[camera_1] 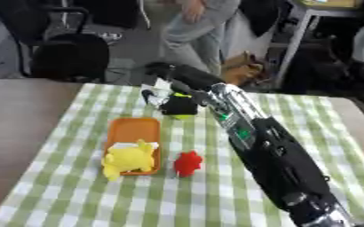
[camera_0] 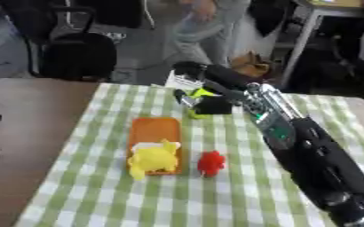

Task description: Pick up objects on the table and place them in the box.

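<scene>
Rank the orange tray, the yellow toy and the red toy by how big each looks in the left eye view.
Largest to smallest:
1. Orange tray, though the yellow toy covers its near end.
2. Yellow toy.
3. Red toy.
The two toys lie about equally near the camera, so their order seems safe.

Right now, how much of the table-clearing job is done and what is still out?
Partly done: a yellow plush toy already sits in the shallow orange box. In hand: the right hand is at the far end of the green checked cloth, over a small yellow-green object; whether it is gripped is unclear. Left: a small red toy lies on the cloth beside the box. The left hand just shows at the far left edge of the left eye view.
</scene>
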Motion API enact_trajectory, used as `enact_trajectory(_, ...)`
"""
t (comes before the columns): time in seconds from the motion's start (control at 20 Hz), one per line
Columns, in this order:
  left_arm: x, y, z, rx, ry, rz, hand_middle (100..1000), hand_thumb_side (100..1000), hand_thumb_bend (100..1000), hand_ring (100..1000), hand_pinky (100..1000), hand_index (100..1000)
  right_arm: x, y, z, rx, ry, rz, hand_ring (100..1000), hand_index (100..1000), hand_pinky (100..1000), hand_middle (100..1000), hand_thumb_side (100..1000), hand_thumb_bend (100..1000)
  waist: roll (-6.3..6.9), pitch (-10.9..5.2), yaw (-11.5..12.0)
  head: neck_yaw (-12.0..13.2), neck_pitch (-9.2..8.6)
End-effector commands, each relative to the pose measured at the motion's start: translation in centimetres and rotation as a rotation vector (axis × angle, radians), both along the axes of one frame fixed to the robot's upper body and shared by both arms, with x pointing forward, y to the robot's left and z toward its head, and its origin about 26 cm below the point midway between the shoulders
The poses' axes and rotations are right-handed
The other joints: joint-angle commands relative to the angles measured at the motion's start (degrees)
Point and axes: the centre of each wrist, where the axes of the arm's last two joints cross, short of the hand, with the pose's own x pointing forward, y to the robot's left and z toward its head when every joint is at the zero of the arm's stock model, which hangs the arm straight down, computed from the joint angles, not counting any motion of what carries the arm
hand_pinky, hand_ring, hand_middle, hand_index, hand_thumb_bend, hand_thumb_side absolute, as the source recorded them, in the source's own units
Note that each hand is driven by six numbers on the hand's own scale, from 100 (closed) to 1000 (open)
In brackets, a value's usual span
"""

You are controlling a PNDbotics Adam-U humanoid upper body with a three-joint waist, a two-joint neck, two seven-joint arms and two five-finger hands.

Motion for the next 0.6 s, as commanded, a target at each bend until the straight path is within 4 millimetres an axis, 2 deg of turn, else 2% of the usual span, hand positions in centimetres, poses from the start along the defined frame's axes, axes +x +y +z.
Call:
enact_trajectory(0.05,-0.1,0.5,0.2,0.008,-0.010,0.020,809,947,100,683,333,785,-1.3,-2.0,2.6,0.057,-0.108,-0.048,857,920,768,921,709,100,0.99,-2.28,-0.9,0.7,0.61)
enact_trajectory(0.2,-0.1,0.6,0.0,0.012,-0.004,0.024,809,947,100,683,333,785,-2.5,-2.7,2.9,0.123,-0.143,-0.073,855,919,766,921,706,100,0.96,-2.67,-1.6,1.0,0.70)
enact_trajectory(0.25,-0.1,0.7,0.0,0.014,-0.001,0.031,809,947,100,683,333,784,-2.8,-3.1,2.8,0.146,-0.147,-0.089,824,902,718,909,686,100,0.99,-2.81,-2.2,1.7,0.78)
enact_trajectory(0.4,-0.2,1.1,-0.4,0.021,0.011,0.049,809,949,100,684,332,784,-4.1,-4.6,2.4,0.234,-0.161,-0.148,799,886,680,898,680,100,1.06,-3.21,-3.8,3.1,1.19)
enact_trajectory(0.45,-0.1,1.2,-0.3,0.025,0.011,0.054,810,946,100,689,336,786,-4.5,-5.0,2.2,0.267,-0.164,-0.165,741,841,597,857,677,100,1.14,-3.35,-4.3,3.6,1.22)
enact_trajectory(0.6,0.2,1.6,-0.1,0.029,0.008,0.082,811,945,100,693,337,788,-6.1,-6.2,1.6,0.367,-0.187,-0.204,731,829,584,846,674,100,1.37,-3.64,-6.8,5.7,1.29)
